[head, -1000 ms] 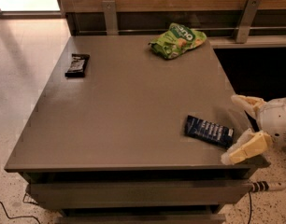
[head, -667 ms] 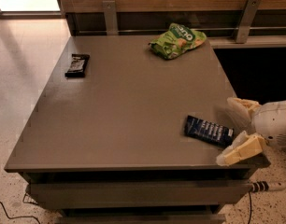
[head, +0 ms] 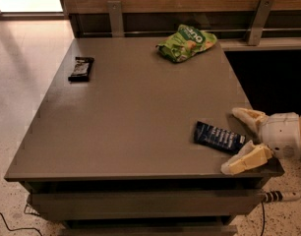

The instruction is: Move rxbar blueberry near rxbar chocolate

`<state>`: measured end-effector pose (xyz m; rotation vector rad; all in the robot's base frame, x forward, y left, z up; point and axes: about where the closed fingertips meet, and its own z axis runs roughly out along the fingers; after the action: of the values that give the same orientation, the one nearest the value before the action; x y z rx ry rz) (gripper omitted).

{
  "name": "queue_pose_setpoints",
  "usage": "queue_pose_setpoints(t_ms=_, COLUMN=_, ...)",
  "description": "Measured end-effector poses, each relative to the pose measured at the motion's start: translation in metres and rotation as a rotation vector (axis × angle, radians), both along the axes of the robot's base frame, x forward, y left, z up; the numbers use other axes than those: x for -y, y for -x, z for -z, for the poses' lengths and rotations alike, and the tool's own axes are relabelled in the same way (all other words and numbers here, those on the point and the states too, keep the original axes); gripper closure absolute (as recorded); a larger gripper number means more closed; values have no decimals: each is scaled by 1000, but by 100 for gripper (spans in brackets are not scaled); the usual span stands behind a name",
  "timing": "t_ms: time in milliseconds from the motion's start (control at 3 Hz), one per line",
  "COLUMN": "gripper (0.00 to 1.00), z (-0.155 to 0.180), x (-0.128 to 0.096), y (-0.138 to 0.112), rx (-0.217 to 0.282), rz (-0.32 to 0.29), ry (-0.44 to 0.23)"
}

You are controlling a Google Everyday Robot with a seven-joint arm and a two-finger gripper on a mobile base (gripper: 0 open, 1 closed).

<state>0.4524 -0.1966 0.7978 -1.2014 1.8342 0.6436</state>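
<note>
Camera view: claw (head: 231,140) at table (head: 135,122) edge

Warm, dim indoor light. My jaws, at the near-right corner of the bench (head: 135,132), look pale and slightly blurred. Bright glare washes the floor (head: 27,33) far diagonally opposite them.
</note>
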Motion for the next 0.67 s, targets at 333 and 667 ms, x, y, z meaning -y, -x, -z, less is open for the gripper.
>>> queue_pose_setpoints(t_ms=333, gripper=49, z=-2, x=0, y=0, rx=0, rz=-1, ry=0)
queue_pose_setpoints(t_ms=667, gripper=72, z=-8, x=0, y=0, rx=0, rz=-1, ry=0)
